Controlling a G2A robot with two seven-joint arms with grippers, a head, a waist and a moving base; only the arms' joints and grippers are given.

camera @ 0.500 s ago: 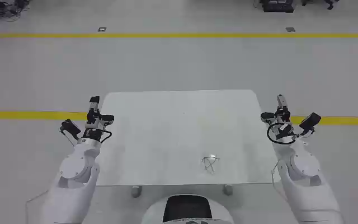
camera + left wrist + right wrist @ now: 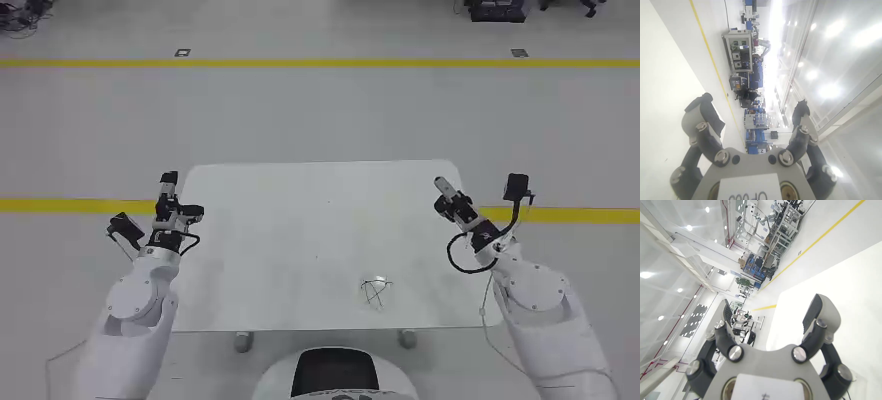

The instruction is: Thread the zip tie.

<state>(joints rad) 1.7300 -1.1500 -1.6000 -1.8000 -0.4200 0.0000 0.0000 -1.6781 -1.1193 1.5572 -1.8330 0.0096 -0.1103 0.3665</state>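
An industrial robotics lab: a yellow floor line (image 2: 320, 63) runs across the upper part of the top view; equipment racks (image 2: 789, 220) and ceiling lights (image 2: 689, 227) lie beyond.

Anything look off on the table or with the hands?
Nothing stands out. The zip tie lies curled near the front edge of the table, clear of both arms. The left hand and right hand are open and empty at the table's sides.

White table (image 2: 300, 220), zip tie (image 2: 376, 291) lying near its front edge, right of centre
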